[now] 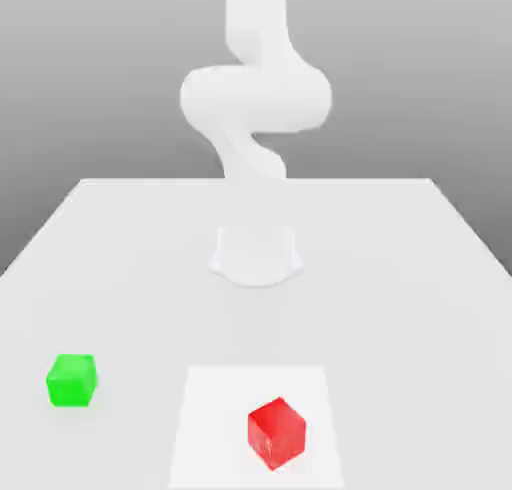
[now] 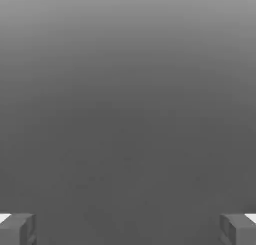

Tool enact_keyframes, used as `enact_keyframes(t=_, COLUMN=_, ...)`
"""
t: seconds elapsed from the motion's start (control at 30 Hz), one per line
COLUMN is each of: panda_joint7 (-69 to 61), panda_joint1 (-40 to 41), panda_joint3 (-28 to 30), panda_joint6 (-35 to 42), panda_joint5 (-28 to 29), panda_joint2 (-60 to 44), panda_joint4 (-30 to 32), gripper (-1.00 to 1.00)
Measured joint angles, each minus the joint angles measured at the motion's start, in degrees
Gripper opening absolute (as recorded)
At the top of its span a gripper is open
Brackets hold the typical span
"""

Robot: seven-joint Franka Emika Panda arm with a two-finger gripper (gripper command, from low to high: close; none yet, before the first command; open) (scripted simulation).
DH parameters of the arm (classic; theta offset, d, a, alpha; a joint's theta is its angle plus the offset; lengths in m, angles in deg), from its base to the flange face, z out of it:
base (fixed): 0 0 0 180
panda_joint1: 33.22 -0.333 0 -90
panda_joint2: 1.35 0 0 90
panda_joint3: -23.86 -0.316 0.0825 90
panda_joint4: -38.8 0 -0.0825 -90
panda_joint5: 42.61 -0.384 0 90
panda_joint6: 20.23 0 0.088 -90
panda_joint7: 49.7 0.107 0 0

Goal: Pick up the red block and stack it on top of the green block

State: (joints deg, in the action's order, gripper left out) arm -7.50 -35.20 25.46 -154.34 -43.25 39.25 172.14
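The red block is a small glossy cube lying near the front of the white table, on a lighter square patch. The green block, a cube of about the same size, rests on the table toward the exterior view's left, well apart from the red one. The white arm rises from its round base at the table's middle and goes up out of the picture. In the hand view my gripper is open, its two grey fingertips standing far apart with nothing between them, facing a plain grey background.
The white table spreads wide around the arm's round base. Its far edge runs behind the base, and its side edges slant outward toward the front.
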Motion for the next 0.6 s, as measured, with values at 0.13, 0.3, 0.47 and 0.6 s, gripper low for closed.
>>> enact_keyframes(t=0.13, panda_joint7=-6.2, panda_joint1=-3.0, panda_joint3=2.4, panda_joint6=-3.8, panda_joint5=-1.3, panda_joint2=-8.7, panda_joint4=2.6, gripper=0.00)
enact_keyframes(t=0.3, panda_joint7=-13.8, panda_joint1=-5.9, panda_joint3=4.5, panda_joint6=-8.4, panda_joint5=-3.0, panda_joint2=-19.1, panda_joint4=5.6, gripper=0.00)
enact_keyframes(t=0.47, panda_joint7=-21.1, panda_joint1=-7.9, panda_joint3=5.6, panda_joint6=-13.0, panda_joint5=-4.5, panda_joint2=-29.6, panda_joint4=8.7, gripper=0.00)
enact_keyframes(t=0.6, panda_joint7=-26.3, panda_joint1=-8.6, panda_joint3=5.6, panda_joint6=-16.7, panda_joint5=-4.7, panda_joint2=-37.8, panda_joint4=11.2, gripper=0.00)
